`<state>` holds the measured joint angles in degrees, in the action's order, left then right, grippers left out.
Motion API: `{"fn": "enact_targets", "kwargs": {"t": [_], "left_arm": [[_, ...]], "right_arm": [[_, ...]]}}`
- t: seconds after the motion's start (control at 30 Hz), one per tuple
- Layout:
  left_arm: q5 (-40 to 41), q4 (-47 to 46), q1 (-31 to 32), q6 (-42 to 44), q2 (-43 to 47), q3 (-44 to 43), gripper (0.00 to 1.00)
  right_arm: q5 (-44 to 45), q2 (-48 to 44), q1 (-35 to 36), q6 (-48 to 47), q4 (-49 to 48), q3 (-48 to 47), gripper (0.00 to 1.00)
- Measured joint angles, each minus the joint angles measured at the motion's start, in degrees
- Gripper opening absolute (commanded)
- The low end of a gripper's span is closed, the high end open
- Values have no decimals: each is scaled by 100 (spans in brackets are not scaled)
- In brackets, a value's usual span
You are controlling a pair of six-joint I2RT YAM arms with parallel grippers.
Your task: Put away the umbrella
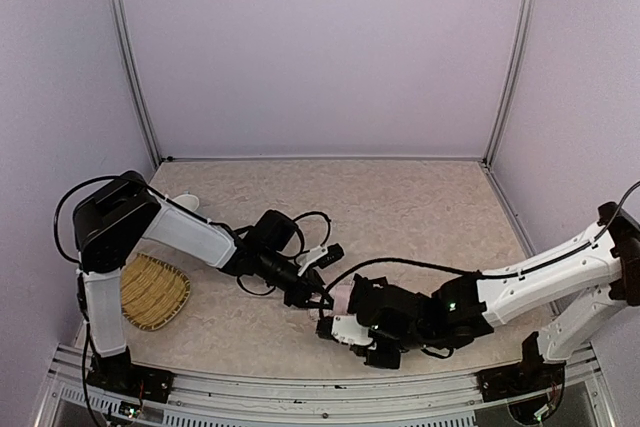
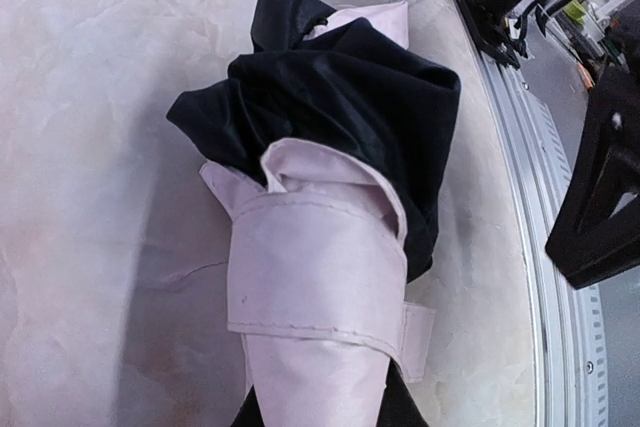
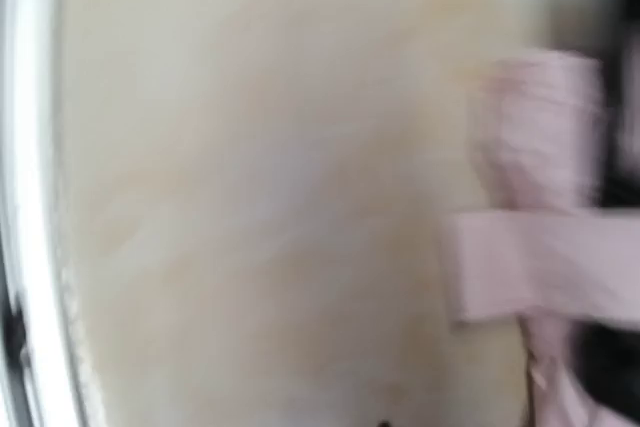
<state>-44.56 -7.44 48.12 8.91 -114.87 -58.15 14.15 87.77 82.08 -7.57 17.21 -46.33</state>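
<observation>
The umbrella [image 2: 320, 277] fills the left wrist view. It is folded, pale pink fabric with a pink strap wrapped round it and black underside bunched at the far end, lying low over the table. It comes out from between my left gripper's jaws, which show only as dark edges at the bottom of that view. In the top view my left gripper [image 1: 305, 297] and right gripper [image 1: 340, 330] meet near the table's front centre, and only a pink bit of the umbrella [image 1: 341, 296] shows between them. The blurred right wrist view shows the pink strap [image 3: 545, 267] at its right edge and no fingers.
A woven wicker basket [image 1: 152, 292] lies at the front left beside the left arm's base. A small white object [image 1: 186, 202] sits behind the left arm. A metal rail [image 1: 300, 387] runs along the near edge. Part of the right arm [image 2: 600, 197] stands close on the right.
</observation>
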Motion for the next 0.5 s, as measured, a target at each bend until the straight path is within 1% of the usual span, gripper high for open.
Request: {"fn": "enact_targets", "kwargs": {"t": [0.1,0.2,0.27,0.33,0.4,0.5], "left_arm": [[-4,-166,-144,-192,-26,37,0],[0,-291,-254,-339,-57,39,0],[2,-369,-278,-426,-63,63,0],[2,-452,-278,-507,-63,98,1],[7,-529,-280,-586,-66,133,1],[24,-610,-282,-680,-66,166,1]], "right_arm": [[-691,-686,-682,1130,-570,426,35],[-1338,-1333,-1353,2404,-1338,1211,40],[-1683,-1587,-1698,3213,-1810,1696,44],[-1886,-1609,-1963,3877,-2140,1967,50],[-1978,-1513,-2109,4341,-2352,2020,54],[-2240,-1049,-2282,4835,-2920,1926,56]]}}
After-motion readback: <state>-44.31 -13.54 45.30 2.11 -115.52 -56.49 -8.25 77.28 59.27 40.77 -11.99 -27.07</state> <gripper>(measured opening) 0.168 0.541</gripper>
